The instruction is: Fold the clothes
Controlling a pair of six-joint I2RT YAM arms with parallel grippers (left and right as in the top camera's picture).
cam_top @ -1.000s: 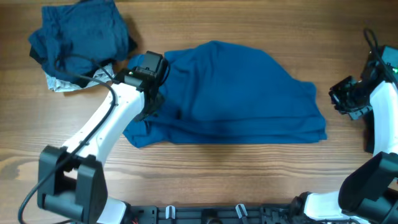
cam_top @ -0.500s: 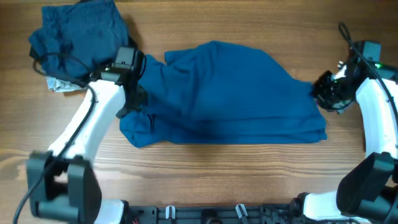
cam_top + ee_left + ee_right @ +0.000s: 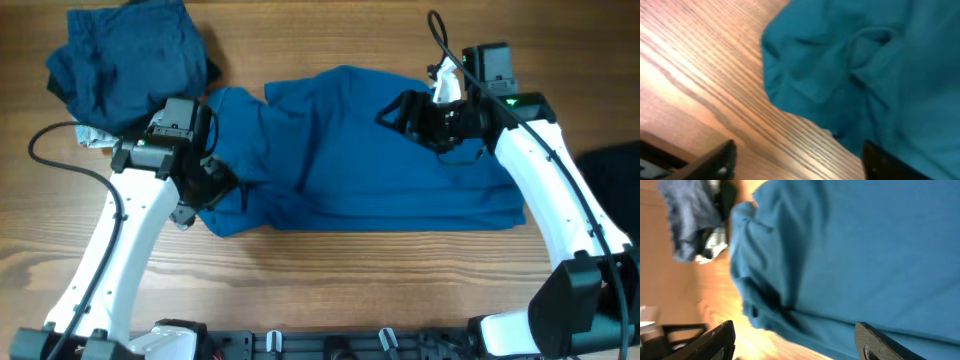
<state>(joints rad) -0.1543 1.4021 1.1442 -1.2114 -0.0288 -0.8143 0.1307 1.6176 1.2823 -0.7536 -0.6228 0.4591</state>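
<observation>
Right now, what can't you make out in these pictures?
Pile, overhead: garment count; its layers overlap.
Pale garment, overhead: mostly buried under the pile.
Shirt, overhead: its left corner is hidden by the left arm, and the right arm covers part of its right side.
Dark shape, overhead: cut off by the right edge; unidentifiable.
Wrist views: blurred, so fabric detail is lost.

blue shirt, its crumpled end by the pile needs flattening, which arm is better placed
Left. The left gripper hangs open right over the crumpled end of the blue shirt; the right gripper is over its smooth middle, farther off.
</observation>
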